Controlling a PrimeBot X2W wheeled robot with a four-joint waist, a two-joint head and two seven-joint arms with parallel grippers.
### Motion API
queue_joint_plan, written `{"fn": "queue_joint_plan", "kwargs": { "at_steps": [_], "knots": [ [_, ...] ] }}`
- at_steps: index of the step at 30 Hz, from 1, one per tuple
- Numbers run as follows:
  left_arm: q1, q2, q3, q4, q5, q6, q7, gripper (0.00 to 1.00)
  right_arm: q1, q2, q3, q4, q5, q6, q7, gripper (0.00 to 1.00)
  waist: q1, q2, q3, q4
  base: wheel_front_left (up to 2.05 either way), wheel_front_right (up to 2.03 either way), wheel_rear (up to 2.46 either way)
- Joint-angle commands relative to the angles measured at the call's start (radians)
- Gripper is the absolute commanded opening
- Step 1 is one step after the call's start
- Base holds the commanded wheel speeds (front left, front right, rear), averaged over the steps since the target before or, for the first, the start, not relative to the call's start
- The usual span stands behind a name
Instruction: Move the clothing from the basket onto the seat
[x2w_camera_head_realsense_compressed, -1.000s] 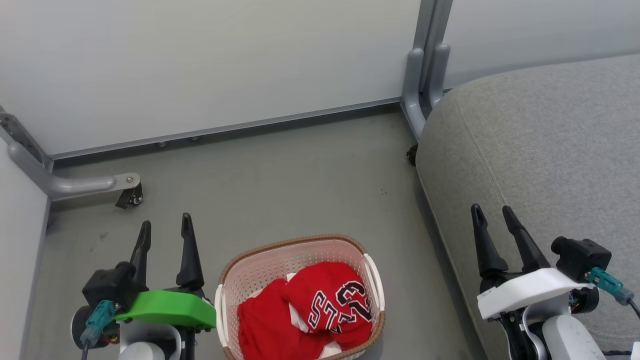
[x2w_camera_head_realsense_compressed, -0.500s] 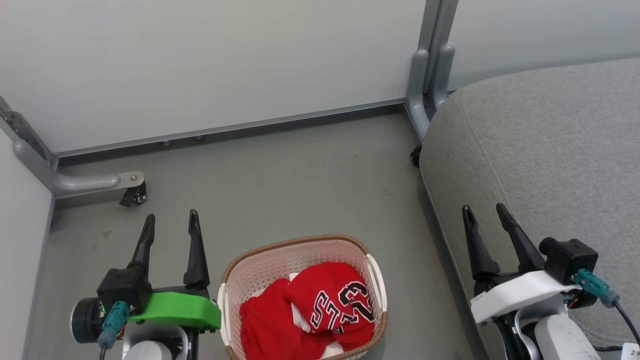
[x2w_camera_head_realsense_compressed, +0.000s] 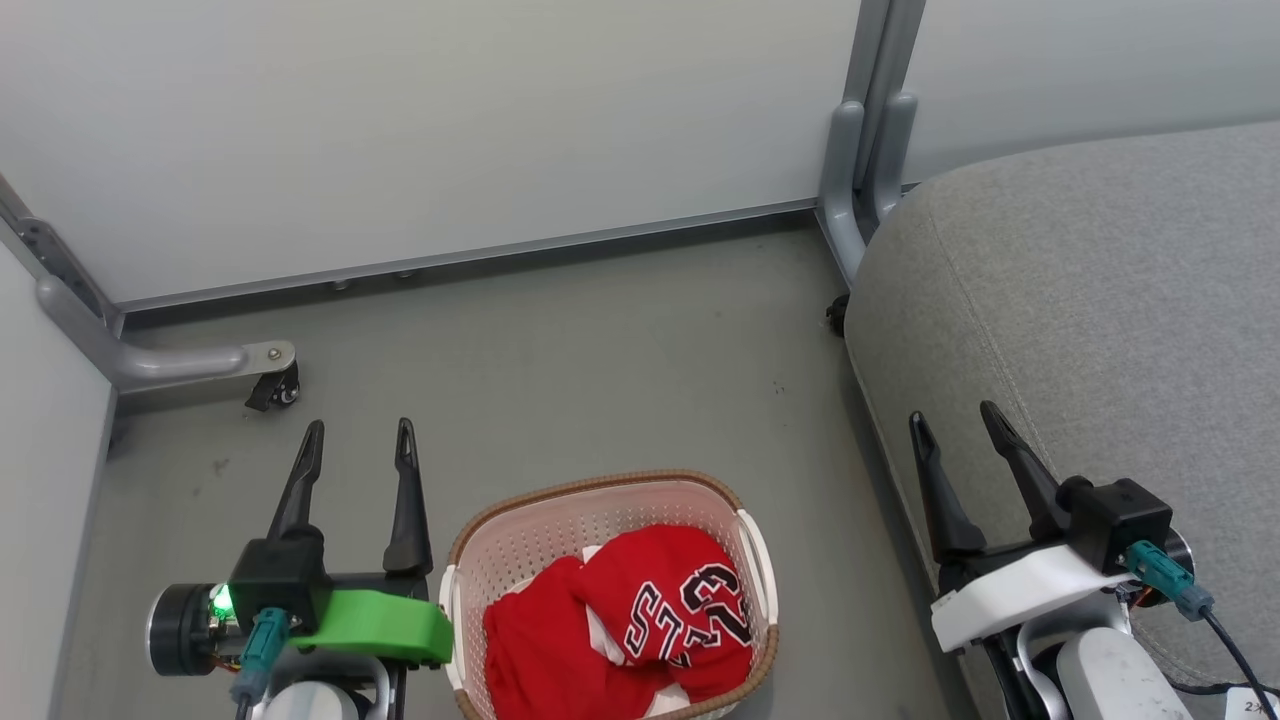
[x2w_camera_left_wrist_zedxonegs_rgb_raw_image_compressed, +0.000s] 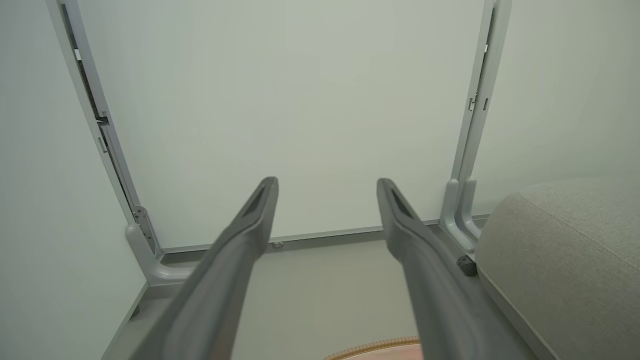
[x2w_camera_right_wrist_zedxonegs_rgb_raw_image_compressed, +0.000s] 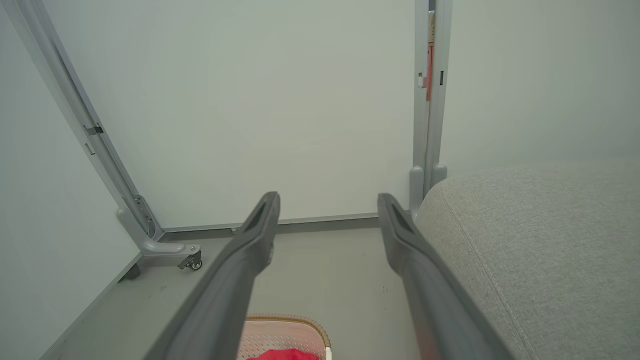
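My left claw (x2w_camera_head_realsense_compressed: 360, 424) hangs over the floor (x2w_camera_head_realsense_compressed: 600, 340) just left of the basket (x2w_camera_head_realsense_compressed: 598, 481). Its two fingers are spread as wide as they go, with nothing between them. Over the last second it has edged a little toward the basket and its wrist has turned slightly. My head has swung a touch as well, so part of that shift is only my own view moving.

The basket stands on the floor between my arms. The clothing (x2w_camera_head_realsense_compressed: 640, 610) lies bunched inside it, red, with the black-and-white lettering uppermost. It looks untouched, and neither claw is over the rim yet.

My right claw (x2w_camera_head_realsense_compressed: 951, 412) is likewise fully spread and empty. In my head view its fingers stand against the near edge of the seat (x2w_camera_head_realsense_compressed: 1100, 300). It has drawn in toward the basket, against the drift of the view, so I take that move as real.

The seat rises on the right, a broad grey cushion near the basket, with no garment on it yet.

I judge this to be the opening approach: both arms are closing in on the basket and nothing is lifted. Next, one claw must tip down past the rim and pinch the heap.
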Motion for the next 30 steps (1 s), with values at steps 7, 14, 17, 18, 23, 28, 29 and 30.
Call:
{"fn": "queue_joint_plan", "kwargs": {
  "at_steps": [7,14,17,18,23,28,29,30],
  "knots": [
    [-0.012,0.007,-0.012,-0.008,0.058,0.013,-0.02,1.0,-0.01,-0.006,0.007,0.001,-0.064,0.0,-0.02,1.0,0.0,0.0,0.0,0.007,0.0,0.0,0.0],
    [-0.01,0.007,-0.012,-0.01,0.053,0.014,-0.017,1.0,-0.01,-0.006,0.009,0.004,-0.064,0.0,-0.019,1.0,0.0,0.0,-0.001,0.007,0.0,0.0,0.0],
    [-0.007,0.007,-0.013,-0.009,0.051,0.014,-0.017,1.0,-0.007,-0.006,0.009,0.004,-0.066,0.0,-0.019,1.0,0.0,0.0,-0.001,0.005,0.0,0.0,0.0],
    [-0.006,0.007,-0.013,-0.008,0.051,0.015,-0.017,1.0,-0.007,-0.006,0.009,0.005,-0.066,0.0,-0.019,1.0,0.0,0.0,-0.002,0.005,0.0,0.0,0.0],
    [-0.004,0.007,-0.015,-0.007,0.046,0.016,-0.017,1.0,-0.003,-0.006,0.009,0.002,-0.066,0.0,-0.019,1.0,0.0,0.0,0.0,0.004,0.0,0.0,0.0],
    [-0.013,0.007,-0.024,0.001,0.039,0.003,-0.017,1.0,-0.007,-0.006,0.011,-0.001,-0.068,0.0,-0.019,1.0,0.0,0.0,0.005,0.002,0.0,0.0,0.0],
    [-0.019,0.007,-0.028,0.006,0.042,-0.001,-0.017,1.0,-0.01,-0.006,0.012,-0.003,-0.068,0.0,-0.019,1.0,0.0,0.0,0.009,-0.001,0.0,0.0,0.0],
    [-0.026,0.007,-0.031,0.009,0.043,-0.007,-0.017,1.0,-0.014,-0.006,0.012,-0.004,-0.067,0.0,-0.019,1.0,0.0,0.0,0.013,-0.003,0.0,0.0,0.0]
  ]
}}
